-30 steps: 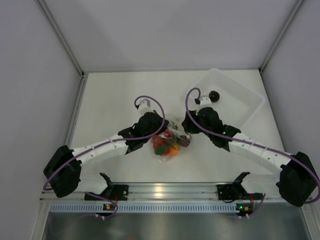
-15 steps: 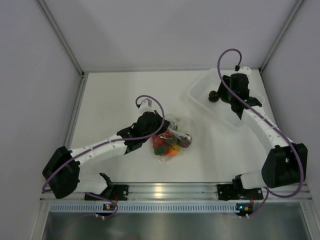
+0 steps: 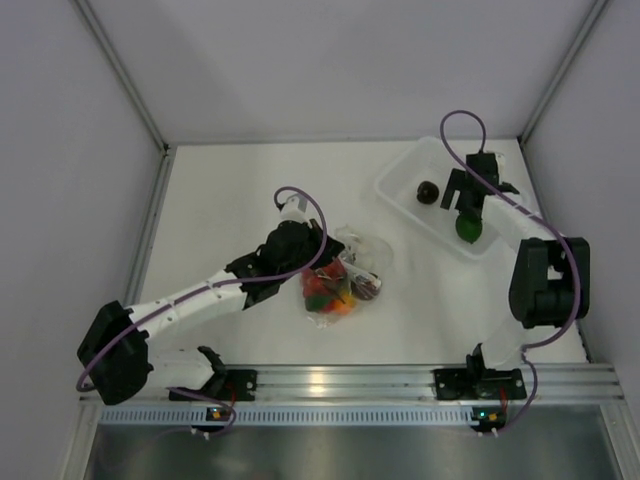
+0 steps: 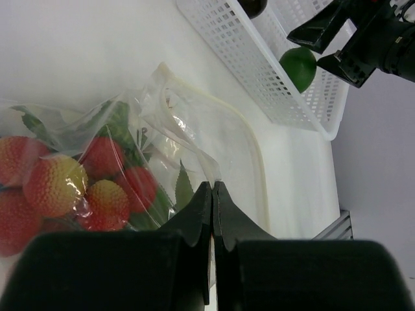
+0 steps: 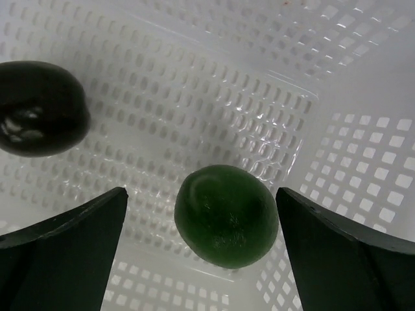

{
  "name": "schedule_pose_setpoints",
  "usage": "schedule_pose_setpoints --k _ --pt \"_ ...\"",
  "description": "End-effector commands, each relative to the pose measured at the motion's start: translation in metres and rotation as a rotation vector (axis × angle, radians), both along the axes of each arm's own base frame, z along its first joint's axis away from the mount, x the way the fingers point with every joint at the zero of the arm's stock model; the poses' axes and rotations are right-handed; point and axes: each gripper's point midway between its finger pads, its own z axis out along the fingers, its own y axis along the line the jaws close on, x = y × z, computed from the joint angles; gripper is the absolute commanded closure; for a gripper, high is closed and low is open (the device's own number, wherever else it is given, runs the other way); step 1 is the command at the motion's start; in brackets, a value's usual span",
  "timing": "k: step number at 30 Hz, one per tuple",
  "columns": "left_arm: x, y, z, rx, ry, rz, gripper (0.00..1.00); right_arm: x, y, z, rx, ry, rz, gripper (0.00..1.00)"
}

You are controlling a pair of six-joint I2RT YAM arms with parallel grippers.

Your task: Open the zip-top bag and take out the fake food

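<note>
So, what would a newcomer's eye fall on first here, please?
The clear crinkly zip-top bag, packed with red and orange plastic fruit, lies in the middle, its rim pinched by the left hand. At back right, the open right hand hangs over a round green plastic fruit in the white perforated tub.

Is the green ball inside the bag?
No, the green ball lies in the white tub, beside a dark ball.

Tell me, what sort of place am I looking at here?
Probably a robotics test booth, not a kitchen: blank white walls enclose a small table, two robot arms are bolted to a metal rail, and the only food is fake fruit in a clear bag and a white tub.
</note>
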Motion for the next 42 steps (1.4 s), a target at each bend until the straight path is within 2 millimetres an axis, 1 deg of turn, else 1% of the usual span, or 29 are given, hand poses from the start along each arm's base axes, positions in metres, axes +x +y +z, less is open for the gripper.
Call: schedule_pose_setpoints --k 1,2,3,4,5,6,7,8,9,10,11,12,13,15,16,18,19,21,22,24,25,27,28,31,33,34,35,36,42 --pt "0.0 -0.006 0.044 -0.069 -0.083 -0.041 1.0 0.01 0.014 0.052 0.075 -0.138 0.046 0.01" --pt "-0.001 -0.006 0.048 -0.074 -0.092 -0.049 1.0 0.005 0.018 0.054 0.093 -0.143 0.056 0.02" --pt "-0.002 -0.006 0.051 -0.079 -0.097 -0.055 1.0 0.002 0.029 0.073 0.129 -0.198 0.092 0.04" --pt "-0.003 -0.007 0.054 -0.081 -0.105 -0.062 1.0 -0.007 0.047 0.07 0.159 -0.202 0.14 0.08" --pt "-0.003 -0.007 0.058 -0.083 -0.114 -0.067 1.0 -0.013 0.06 0.076 0.19 -0.221 0.17 0.11" --pt "-0.005 -0.008 0.061 -0.084 -0.12 -0.084 1.0 -0.022 0.093 0.102 0.257 -0.298 0.276 0.13" --pt "-0.005 -0.009 0.064 -0.086 -0.131 -0.093 1.0 -0.031 0.107 0.107 0.292 -0.318 0.311 0.16" --pt "-0.005 -0.011 0.068 -0.081 -0.145 -0.105 1.0 -0.045 0.122 0.1 0.333 -0.309 0.347 0.22" --pt "-0.006 -0.013 0.071 -0.083 -0.154 -0.121 1.0 -0.061 0.158 0.126 0.404 -0.385 0.469 0.26" --pt "-0.006 -0.014 0.073 -0.081 -0.161 -0.129 1.0 -0.074 0.175 0.129 0.467 -0.394 0.509 0.31" --pt "-0.007 -0.015 0.076 -0.078 -0.172 -0.136 1.0 -0.088 0.188 0.121 0.51 -0.378 0.539 0.34" --pt "-0.005 -0.015 0.076 -0.073 -0.174 -0.132 1.0 -0.102 0.2 0.131 0.559 -0.4 0.584 0.36" --pt "-0.006 -0.015 0.076 -0.073 -0.174 -0.136 1.0 -0.114 0.222 0.136 0.611 -0.412 0.638 0.38" --pt "-0.006 -0.018 0.076 -0.082 -0.183 -0.149 1.0 -0.133 0.236 0.13 0.644 -0.383 0.671 0.43" --pt "-0.009 -0.02 0.076 -0.091 -0.181 -0.163 1.0 -0.144 0.25 0.13 0.663 -0.377 0.704 0.44" --pt "-0.009 -0.019 0.073 -0.107 -0.164 -0.154 1.0 -0.153 0.259 0.123 0.65 -0.361 0.716 0.44" --pt "-0.01 -0.02 0.072 -0.116 -0.155 -0.155 1.0 -0.163 0.268 0.117 0.635 -0.338 0.755 0.45" --pt "-0.014 -0.021 0.068 -0.141 -0.137 -0.16 1.0 -0.173 0.275 0.1 0.616 -0.288 0.779 0.45" --pt "-0.014 -0.023 0.069 -0.163 -0.129 -0.158 1.0 -0.178 0.274 0.087 0.61 -0.263 0.781 0.45" --pt "-0.02 -0.028 0.066 -0.18 -0.113 -0.195 1.0 -0.182 0.274 0.076 0.599 -0.252 0.784 0.45" --pt "-0.022 -0.03 0.065 -0.187 -0.105 -0.204 1.0 -0.187 0.272 0.063 0.593 -0.228 0.785 0.45" --pt "-0.027 -0.034 0.057 -0.181 -0.083 -0.227 1.0 -0.194 0.275 0.054 0.585 -0.209 0.819 0.44" --pt "-0.028 -0.036 0.054 -0.181 -0.074 -0.236 1.0 -0.2 0.274 0.043 0.565 -0.189 0.835 0.42" --pt "-0.036 -0.043 0.04 -0.18 -0.04 -0.276 1.0 -0.216 0.276 0.024 0.549 -0.148 0.886 0.4" --pt "-0.04 -0.046 0.034 -0.186 -0.026 -0.299 1.0 -0.218 0.28 0.031 0.594 -0.189 0.885 0.39" --pt "-0.041 -0.047 0.032 -0.188 -0.015 -0.297 1.0 -0.223 0.276 0.023 0.6 -0.175 0.879 0.37" --pt "-0.044 -0.048 0.029 -0.187 -0.01 -0.302 1.0 -0.222 0.279 0.032 0.623 -0.22 0.882 0.36" --pt "-0.043 -0.048 0.027 -0.184 -0.008 -0.287 1.0 -0.225 0.281 0.033 0.641 -0.22 0.876 0.35" --pt "-0.053 -0.05 0.032 -0.195 -0.015 -0.264 1.0 -0.234 0.303 0.042 0.751 -0.241 0.864 0.34"
